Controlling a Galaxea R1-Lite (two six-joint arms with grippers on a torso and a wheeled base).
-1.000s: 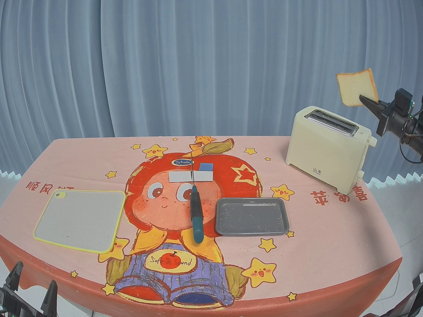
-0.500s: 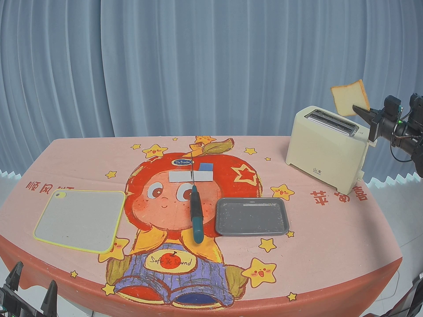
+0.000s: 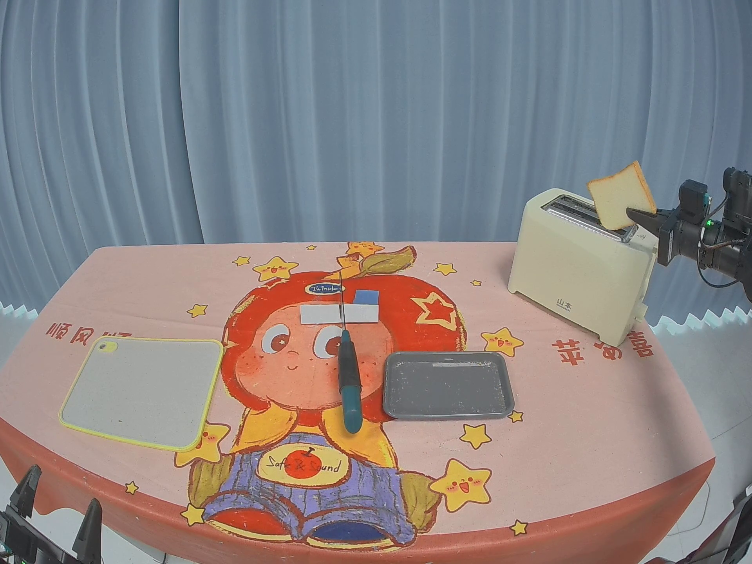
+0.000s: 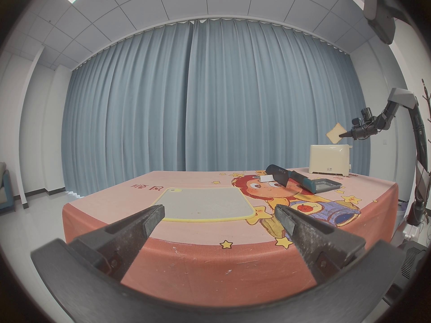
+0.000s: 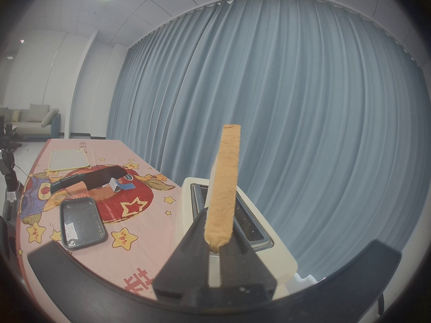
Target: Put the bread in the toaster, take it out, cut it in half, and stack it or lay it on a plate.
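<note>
Just beneath the right gripper (image 3: 631,213): toaster (image 3: 576,269), slots facing up. Jaws pinched tight on the lower edge of the bread (image 3: 621,194). Slice upright, tilted a little, lowest corner right at the toaster's top by the far slot (image 3: 589,218). Cannot tell whether already inside the slot or only at its lip.

Step in hand, by judgement: feeding the slice into a slot, first stage of the task.

To do it well:
- Line up the slice's flat face with the slot's long run; seen edge-on from the right wrist, thin and straight above the fingertips (image 5: 211,229).
- Take out the tilt before lowering.
- Lower straight and slowly, no sideways push against the soft crumb.
- Mind the grip point: low on the slice, so fingers likely to meet the toaster's rim early. Probably best to let go with the slice partly in and let it drop.
- Keep clear of the side lever (image 3: 663,251), just under the gripper.

Around, all well apart from the right gripper, lower and toward the table's middle: grey plate (image 3: 448,386), then knife (image 3: 349,389) just beside it, then cutting board (image 3: 141,390) farthest off. Left gripper (image 4: 218,210) low off the table's near edge, closest to the cutting board, fingers spread, nothing between them.

In the way: nothing seen between slice and slot beyond the toaster's own rim.
</note>
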